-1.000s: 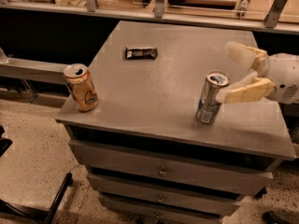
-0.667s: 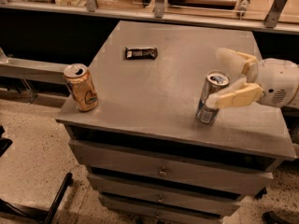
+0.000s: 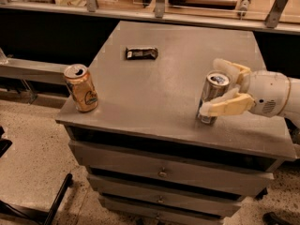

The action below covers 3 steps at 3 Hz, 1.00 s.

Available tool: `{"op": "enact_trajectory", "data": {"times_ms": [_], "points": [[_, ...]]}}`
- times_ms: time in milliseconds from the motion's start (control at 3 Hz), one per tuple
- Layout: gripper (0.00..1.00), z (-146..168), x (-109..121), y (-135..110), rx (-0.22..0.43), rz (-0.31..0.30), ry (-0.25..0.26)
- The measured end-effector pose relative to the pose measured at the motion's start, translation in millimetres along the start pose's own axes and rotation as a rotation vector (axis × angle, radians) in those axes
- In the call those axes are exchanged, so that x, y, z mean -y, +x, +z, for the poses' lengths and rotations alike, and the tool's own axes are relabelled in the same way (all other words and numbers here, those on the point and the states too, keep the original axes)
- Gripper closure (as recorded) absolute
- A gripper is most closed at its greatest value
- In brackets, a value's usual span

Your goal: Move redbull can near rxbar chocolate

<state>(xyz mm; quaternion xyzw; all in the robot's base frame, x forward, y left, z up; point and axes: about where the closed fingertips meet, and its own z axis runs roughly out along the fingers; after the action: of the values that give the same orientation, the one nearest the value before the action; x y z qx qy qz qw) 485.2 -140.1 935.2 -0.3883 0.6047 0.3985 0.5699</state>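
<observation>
While your gripper (image 3: 210,89) straddles the upright redbull can (image 3: 216,80), its jaws stand spread, one finger behind it and one in front, nothing clenched. Well apart from that can, toward the far left, lies the rxbar chocolate (image 3: 141,53).

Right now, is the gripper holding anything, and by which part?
No, nothing. The gripper is around the mid-body of the redbull can, which stands upright on the table near its front edge; the jaws are open.
</observation>
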Motion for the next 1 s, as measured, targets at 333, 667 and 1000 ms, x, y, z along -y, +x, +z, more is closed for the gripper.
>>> {"op": "enact_trajectory", "data": {"times_ms": [333,667,1000], "points": [[0.00,-5.0,6.9,13.7,-0.031,-0.025,0.042],[0.00,-12.5,14.3,23.6,-0.048,-0.051,0.091],[0.18,-10.4,13.6,22.9,-0.048,-0.053,0.088]]}}
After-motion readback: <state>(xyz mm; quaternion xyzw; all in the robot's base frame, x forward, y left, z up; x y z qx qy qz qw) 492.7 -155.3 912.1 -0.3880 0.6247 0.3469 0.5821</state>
